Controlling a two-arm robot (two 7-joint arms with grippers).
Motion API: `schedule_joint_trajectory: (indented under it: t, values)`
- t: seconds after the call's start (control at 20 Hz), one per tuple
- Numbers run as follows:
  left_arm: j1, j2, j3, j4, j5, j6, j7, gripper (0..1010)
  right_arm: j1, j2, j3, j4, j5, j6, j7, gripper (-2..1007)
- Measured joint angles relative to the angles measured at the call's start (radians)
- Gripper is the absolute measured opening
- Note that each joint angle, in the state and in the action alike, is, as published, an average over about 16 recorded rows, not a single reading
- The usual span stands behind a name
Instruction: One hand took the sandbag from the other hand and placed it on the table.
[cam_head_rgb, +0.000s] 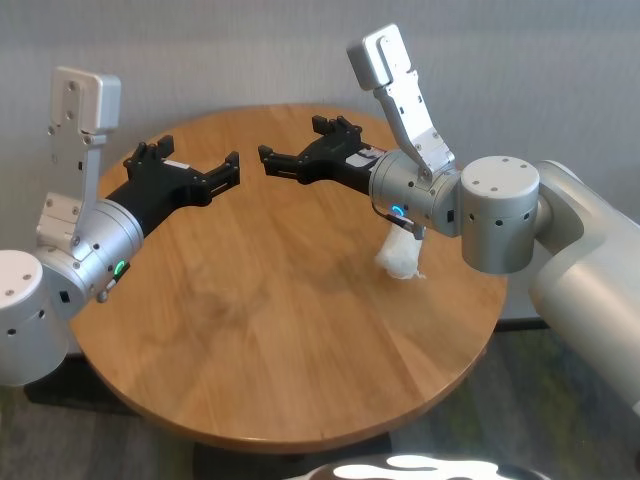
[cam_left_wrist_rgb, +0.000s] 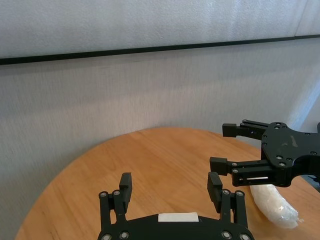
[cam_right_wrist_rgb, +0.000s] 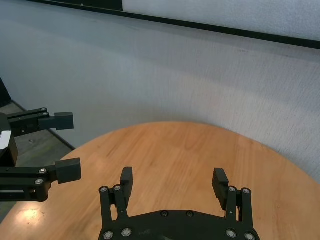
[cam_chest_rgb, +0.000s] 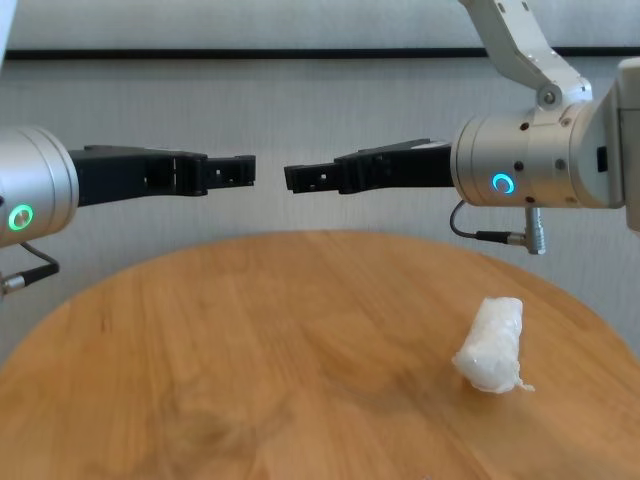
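A pale textured wall (cam_left_wrist_rgb: 150, 90) behind; a black horizontal strip (cam_left_wrist_rgb: 150, 49) crossing it.

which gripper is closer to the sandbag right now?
The right gripper, on the blue-ringed wrist. The sandbag lies on the table below that arm; the left gripper, green-ringed, hangs over the other side. Both are open, holding nothing.
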Motion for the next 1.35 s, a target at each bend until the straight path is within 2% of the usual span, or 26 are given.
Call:
schedule_joint_trajectory:
  t: [1.35]
  values:
    - [0.000, 0.000, 0.000, 0.000, 0.000, 0.000, 0.000, 1000, 0.000, 0.000, -0.002, 0.000, 0.002, -0.004, -0.001, 1001]
